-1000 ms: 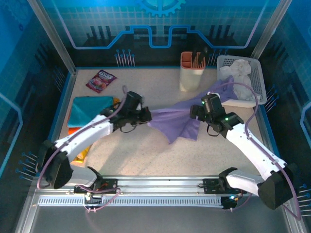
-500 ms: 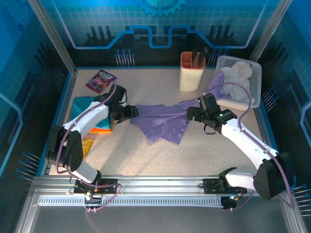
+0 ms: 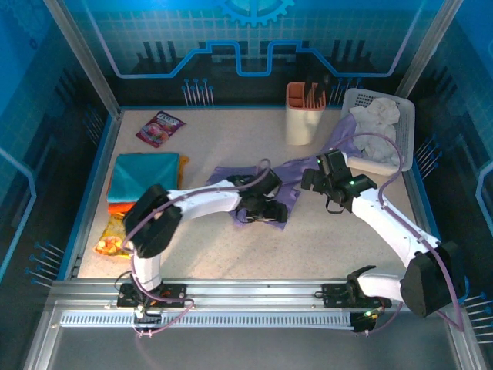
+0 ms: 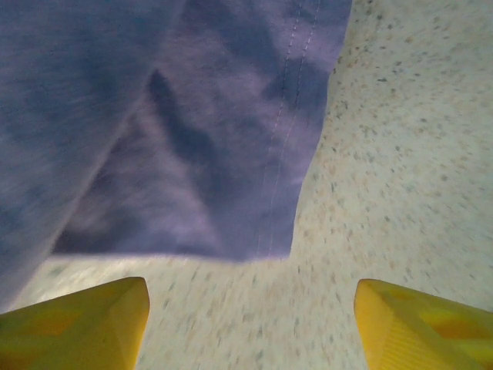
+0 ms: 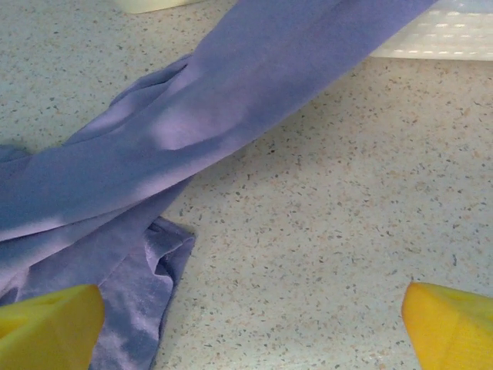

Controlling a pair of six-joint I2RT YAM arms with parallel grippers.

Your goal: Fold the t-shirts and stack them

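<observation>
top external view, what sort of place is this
Likely a robot lab work cell, not a home: blue printed panels wall in a speckled table, a left arm and right arm sit on an aluminium rail, and a purple t-shirt lies near a white basket.

The table (image 3: 231,254) is bare on the near side of the lavender t-shirt (image 3: 289,176), and also on its far side up to the back wall; at its left the left arm (image 3: 204,200) lies across the way, with the folded teal and orange stack (image 3: 142,176) beyond; behind its right end the cream holder (image 3: 305,116) and the white basket (image 3: 408,119) stand close together; the cloth hangs up into that basket.
</observation>
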